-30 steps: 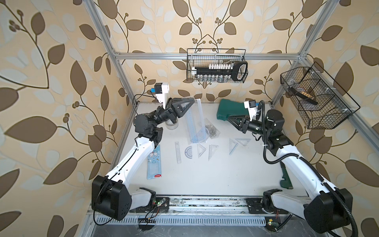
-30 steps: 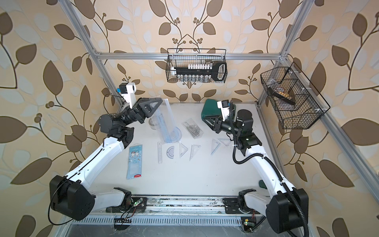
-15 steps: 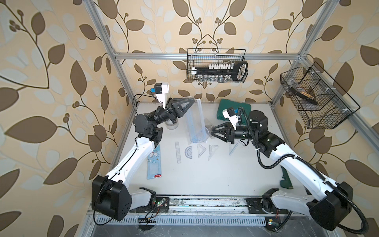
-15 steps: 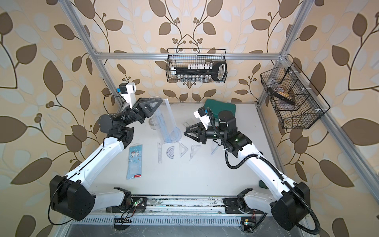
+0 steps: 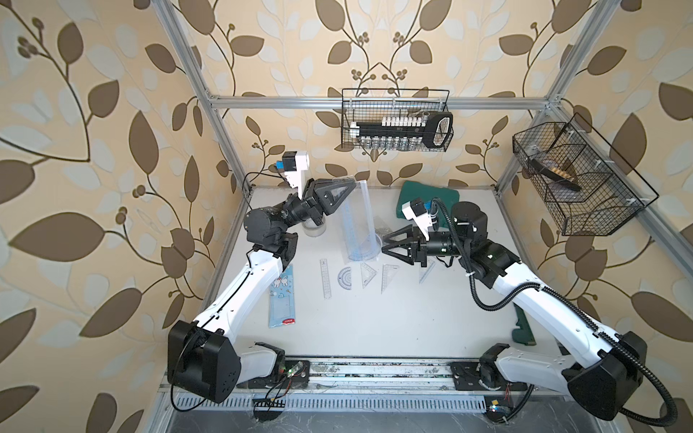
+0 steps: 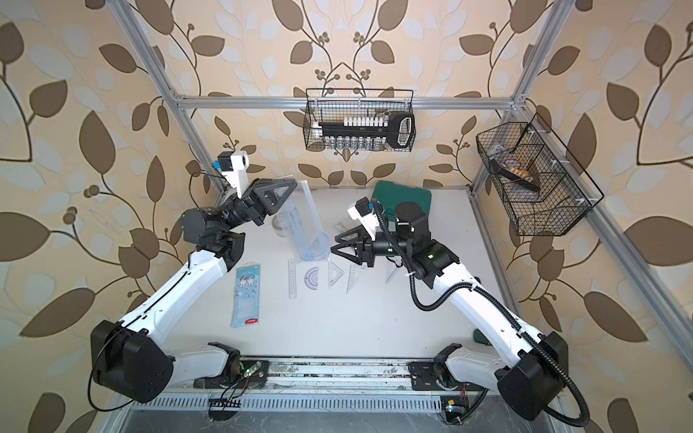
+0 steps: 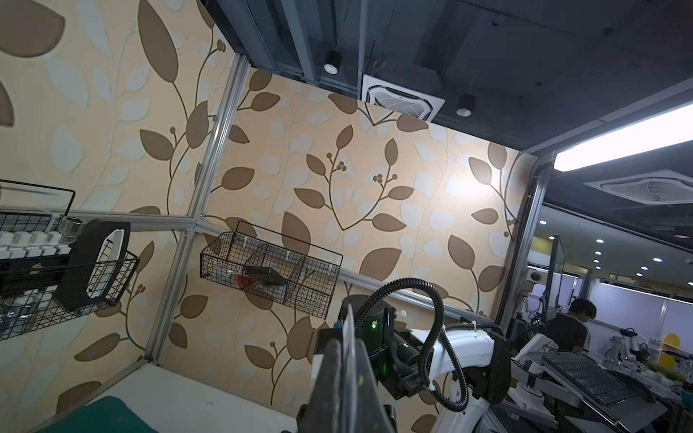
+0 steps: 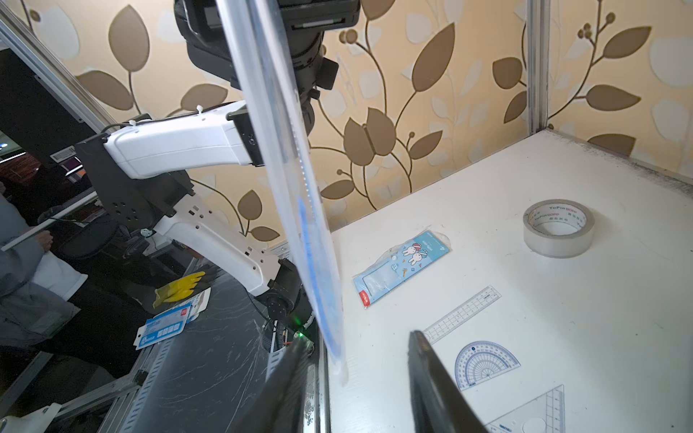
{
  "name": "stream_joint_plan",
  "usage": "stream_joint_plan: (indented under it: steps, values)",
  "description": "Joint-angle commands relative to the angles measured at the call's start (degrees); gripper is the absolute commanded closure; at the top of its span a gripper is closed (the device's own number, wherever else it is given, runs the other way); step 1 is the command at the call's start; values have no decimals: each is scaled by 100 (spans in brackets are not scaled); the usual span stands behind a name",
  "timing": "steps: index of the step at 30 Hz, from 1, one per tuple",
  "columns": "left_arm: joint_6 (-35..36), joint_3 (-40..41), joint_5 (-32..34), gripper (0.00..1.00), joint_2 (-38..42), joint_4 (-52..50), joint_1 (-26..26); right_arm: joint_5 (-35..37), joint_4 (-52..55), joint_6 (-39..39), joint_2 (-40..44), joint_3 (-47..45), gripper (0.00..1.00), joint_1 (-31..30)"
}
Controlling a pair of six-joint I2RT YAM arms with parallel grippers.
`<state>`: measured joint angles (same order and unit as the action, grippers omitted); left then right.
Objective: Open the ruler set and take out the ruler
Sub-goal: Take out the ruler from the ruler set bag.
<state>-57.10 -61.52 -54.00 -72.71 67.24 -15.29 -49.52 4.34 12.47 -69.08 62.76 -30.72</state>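
My left gripper (image 5: 348,187) is clamped on the top edge of the ruler set (image 5: 358,225), a clear sleeve with blue-printed pieces inside, hanging toward 12 o'clock of the table's middle. My right gripper (image 5: 383,248), jaws apart, waits at 3 o'clock of its lower end. At its 6 o'clock lie one ruler (image 5: 326,277), one protractor (image 5: 345,279) and three set squares (image 5: 390,277).

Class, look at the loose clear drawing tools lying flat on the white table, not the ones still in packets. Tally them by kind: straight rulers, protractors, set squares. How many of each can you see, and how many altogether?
Straight ruler: 1
Protractor: 1
Set squares: 3 in view, the last partly hidden under an arm
Total: 5
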Motion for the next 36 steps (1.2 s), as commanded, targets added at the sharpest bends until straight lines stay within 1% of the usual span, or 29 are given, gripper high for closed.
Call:
stream_joint_plan:
  steps: [1,3,5,7,9,11,15,18,24,29,33,35,36]
  values:
    - [19,-60,-23,100,215,263,59,-85,44,-131,63,267,57,-78]
    - [5,-68,-23,100,213,294,61,-69,-3,-115,11,300,58,-102]
    - [-3,-62,-21,100,204,307,61,-58,-45,-105,-65,346,61,-135]
    - [-20,-72,-23,100,201,315,61,-41,-61,-96,-141,406,67,-163]
    - [-20,-66,-32,100,205,316,59,-19,-65,-87,-184,445,79,-172]
    - [-14,-62,-32,100,217,316,56,33,-65,-78,-178,457,86,-180]
    - [-12,-53,-31,100,218,316,59,233,-29,-89,-67,466,95,-180]
    - [-20,-36,-32,100,196,335,61,439,-66,-78,71,448,100,-183]
    - [31,-18,-41,100,171,268,59,903,-94,-77,437,524,100,-180]
    - [291,-27,-45,100,160,-36,60,1407,91,-87,810,611,100,-168]
    - [657,-4,-41,100,178,-452,59,2039,547,-137,1158,750,100,-126]
    - [770,15,-32,100,209,-661,61,2393,866,-174,1317,840,100,-46]
    - [952,12,-23,100,223,-749,61,2593,1033,-162,1400,870,100,42]
